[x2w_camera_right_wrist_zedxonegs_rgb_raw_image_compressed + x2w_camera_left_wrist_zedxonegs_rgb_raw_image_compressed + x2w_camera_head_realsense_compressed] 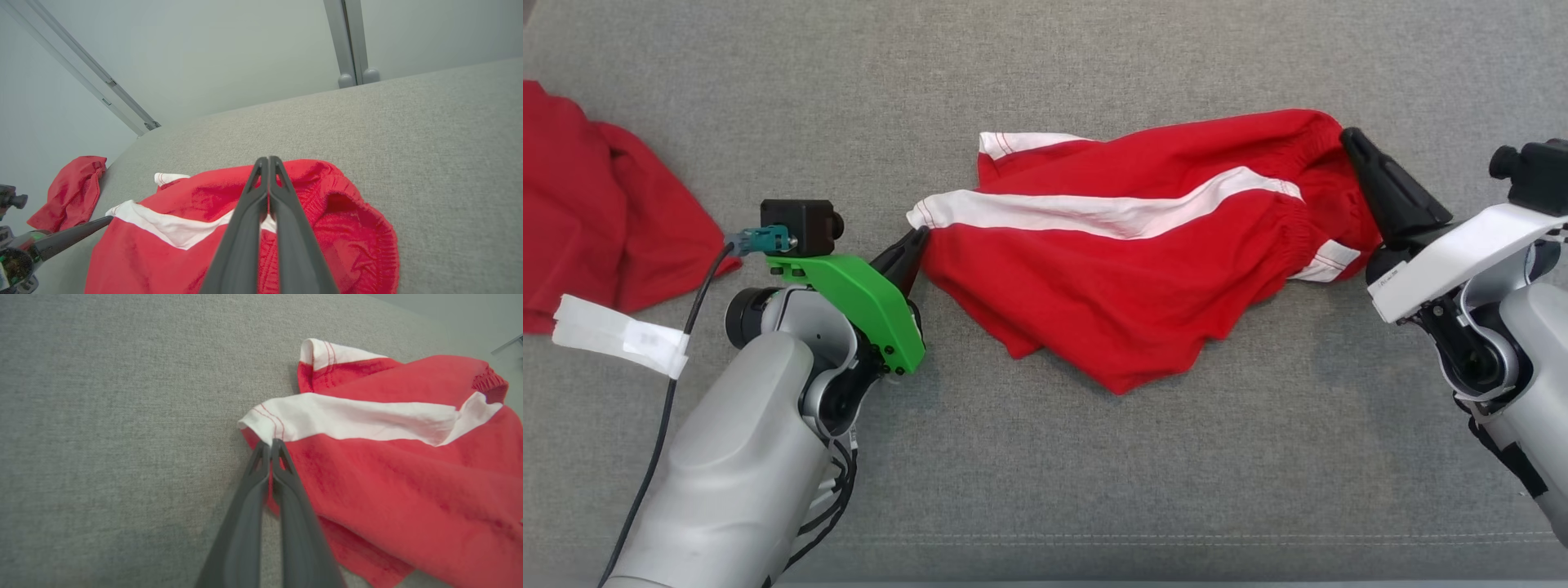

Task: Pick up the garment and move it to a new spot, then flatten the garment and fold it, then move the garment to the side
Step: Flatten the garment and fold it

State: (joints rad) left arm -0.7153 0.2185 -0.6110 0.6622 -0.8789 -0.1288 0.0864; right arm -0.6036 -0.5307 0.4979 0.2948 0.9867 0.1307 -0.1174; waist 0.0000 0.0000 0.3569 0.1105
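Red shorts (1143,269) with a white side stripe lie crumpled and stretched sideways on the grey padded surface (1094,457). My left gripper (920,234) is shut on the white-hemmed leg end at the shorts' left tip, and red cloth shows between its fingers (286,486) in the left wrist view. At the far right, my right gripper (1347,137) is shut at the top corner of the elastic waistband (359,228). In the right wrist view its tips (267,160) meet at the waistband's far edge. The shorts (408,477) span the gap between both grippers.
A second red garment (596,212) lies bunched at the far left, with a white tag or tape strip (621,336) at its lower edge; it also appears as a red heap (69,192). Behind the surface stand a pale wall and metal rails (347,41).
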